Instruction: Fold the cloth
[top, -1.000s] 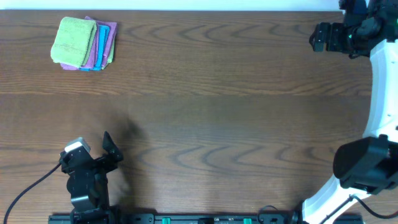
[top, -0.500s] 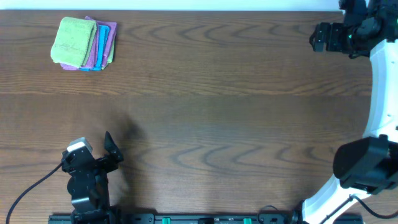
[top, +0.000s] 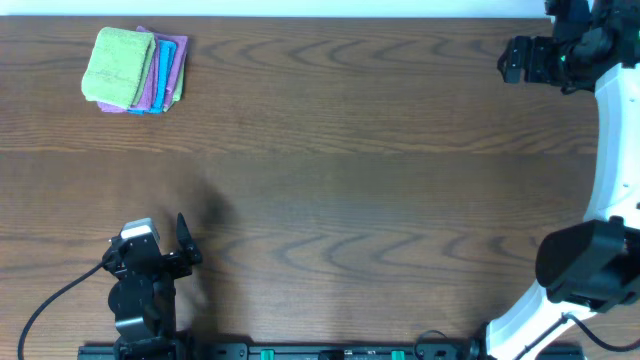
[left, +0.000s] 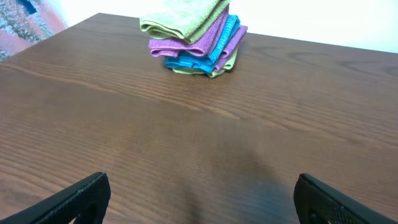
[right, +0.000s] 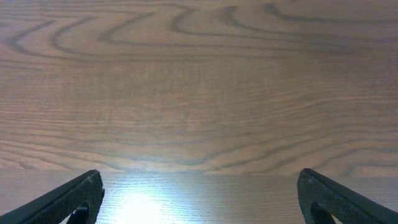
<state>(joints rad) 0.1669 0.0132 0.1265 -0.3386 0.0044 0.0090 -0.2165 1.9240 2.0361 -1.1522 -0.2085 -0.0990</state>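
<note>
Overall: two arms at a wood-grain bench (top: 350, 180), one stack of cloths on it, nothing held.
Cloth position: the cloth (top: 120, 66), lime-green, lies folded on top of the stack, at about 10 o'clock of the bench in the overhead view, close to the far edge.
Cloth shape: rough rectangle, long side running roughly 12 to 6 with a slight tilt. Soft rounded fold edges face the left wrist camera.
Stack under it: purple cloth (top: 178, 65) and turquoise cloth (top: 161, 72), both peeking out on the 3 o'clock side. In the left wrist view purple shows just below the green, turquoise lower.
Stack bottom: a lime-green edge (left: 219, 68) shows under the turquoise layer. Can't tell if it belongs to the same cloth.
Left gripper (left: 200, 196): spread wide, fingers at the two bottom corners of its wrist view, only bare bench between them. Sits at about 7 o'clock of the bench, near edge. The stack is well apart, up at 12 o'clock in its view.
Right gripper (right: 200, 193): spread wide, bare wood grain between the fingers. Sits at about 2 o'clock of the bench, far right corner, well apart from the stack.
Contact: neither gripper touches any cloth.
Cable (top: 50, 300): black, runs from the left arm off toward 8 o'clock.
</note>
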